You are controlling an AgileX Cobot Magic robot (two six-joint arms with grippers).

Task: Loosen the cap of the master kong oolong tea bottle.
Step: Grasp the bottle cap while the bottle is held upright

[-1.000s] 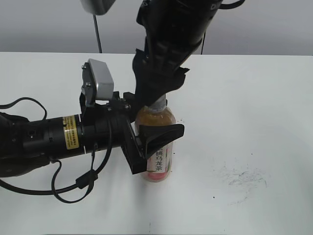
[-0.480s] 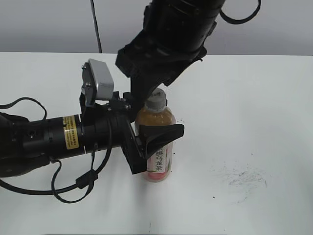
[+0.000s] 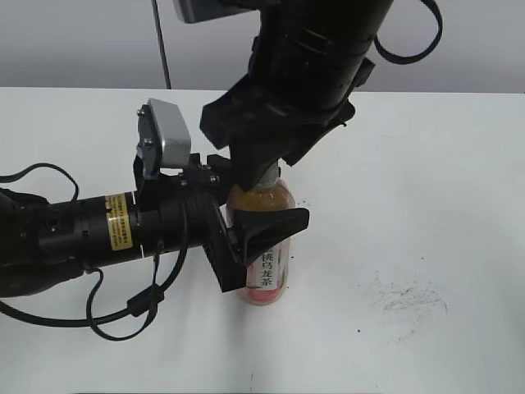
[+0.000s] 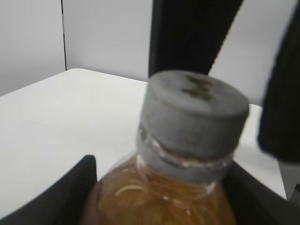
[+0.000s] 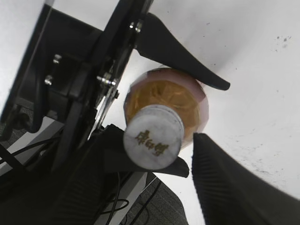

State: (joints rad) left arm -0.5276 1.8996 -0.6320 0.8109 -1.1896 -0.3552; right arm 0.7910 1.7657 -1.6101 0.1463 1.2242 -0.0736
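The master kong oolong tea bottle (image 3: 267, 275) stands upright on the white table, amber tea with a pink-and-white label. My left gripper (image 3: 261, 236) is shut on the bottle's body from the left; the left wrist view shows its jaws (image 4: 159, 201) pressed on both sides of the bottle's shoulder (image 4: 154, 197). The white-grey cap (image 5: 153, 136) (image 4: 194, 117) sits on the neck. My right gripper (image 5: 154, 187) (image 3: 261, 171) is open and straddles the cap from above, with a gap on each side. In the exterior view it hides the cap.
The white table (image 3: 426, 205) has dark scuff marks (image 3: 406, 300) at the right front. A thin dark pole (image 3: 161, 49) stands behind the table's far edge. The left arm's body (image 3: 74, 234) lies across the left of the table.
My right gripper lifted off the cap and turned, baring the cap half a second ago. It has now come back down around the cap. The left gripper and the bottle have not moved.
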